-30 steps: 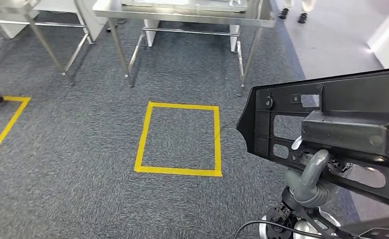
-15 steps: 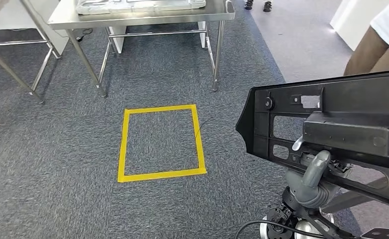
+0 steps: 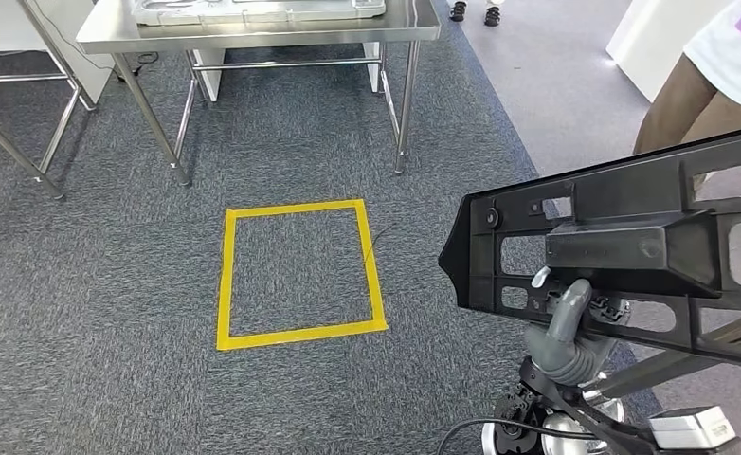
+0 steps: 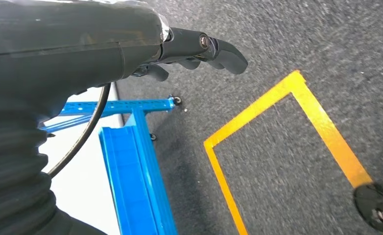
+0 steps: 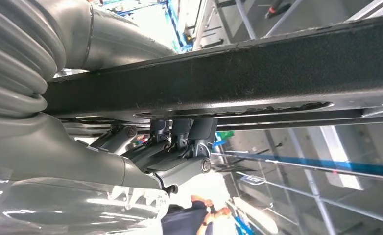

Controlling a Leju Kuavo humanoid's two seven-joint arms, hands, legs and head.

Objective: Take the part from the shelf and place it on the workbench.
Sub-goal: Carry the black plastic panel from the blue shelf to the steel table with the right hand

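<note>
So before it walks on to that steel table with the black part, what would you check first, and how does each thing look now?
1. Right hand grips the part: ok, thumb and fingers wrap its bar.
2. Part held level: not ok, it tilts in the head view.
3. Table ahead: ok, past the yellow square.
4. Room on the table: cannot tell, a tray lies there.
5. Person close on the right: not ok.
6. Left hand free: ok, it holds nothing.

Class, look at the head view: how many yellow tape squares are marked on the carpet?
1. The yellow tape square lies on the grey carpet in front of the steel workbench, left of the black part. Others may lie outside the frame.
</note>
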